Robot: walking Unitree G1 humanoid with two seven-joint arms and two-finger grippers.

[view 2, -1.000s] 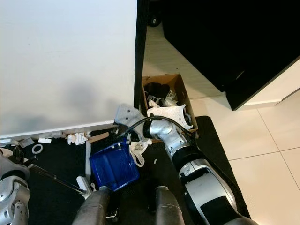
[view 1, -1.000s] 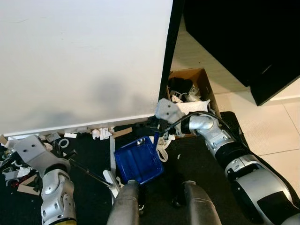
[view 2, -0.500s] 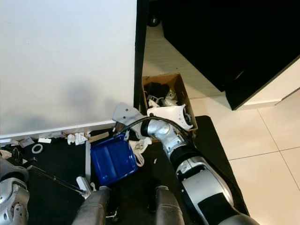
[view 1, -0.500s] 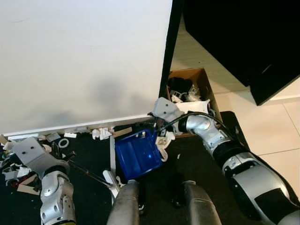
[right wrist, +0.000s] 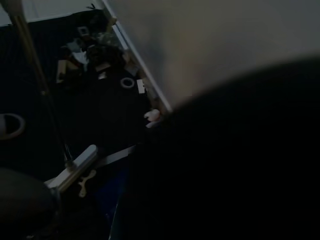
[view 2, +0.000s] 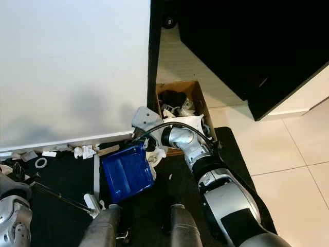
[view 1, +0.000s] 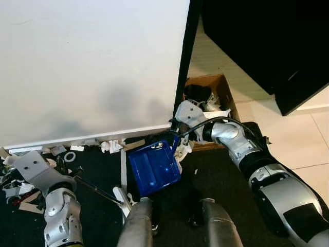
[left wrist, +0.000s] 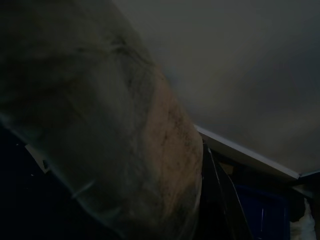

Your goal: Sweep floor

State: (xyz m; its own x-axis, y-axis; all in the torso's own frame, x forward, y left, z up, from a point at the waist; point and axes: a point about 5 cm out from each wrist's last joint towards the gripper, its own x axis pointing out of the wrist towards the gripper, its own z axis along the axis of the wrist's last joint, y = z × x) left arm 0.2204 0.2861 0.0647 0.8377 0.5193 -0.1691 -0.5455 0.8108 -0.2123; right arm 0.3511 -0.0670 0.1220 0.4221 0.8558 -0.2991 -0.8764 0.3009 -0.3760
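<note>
Dustpan point(view 1: 154, 167), blue, sat lower centre, clenched by my right gripper point(view 1: 172, 138) at its rim, so I judged keeping it level toward the cardboard box point(view 1: 221, 90) best.

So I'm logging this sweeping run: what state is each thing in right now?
Blue plastic dustpan: lifted, tilted, held at its handle.
Right gripper: on the dustpan handle.
Brown cardboard box: open, holding scraps.
Paper scraps: scattered along the white wall's base.
Left gripper: holding the thin broom handle.
</note>
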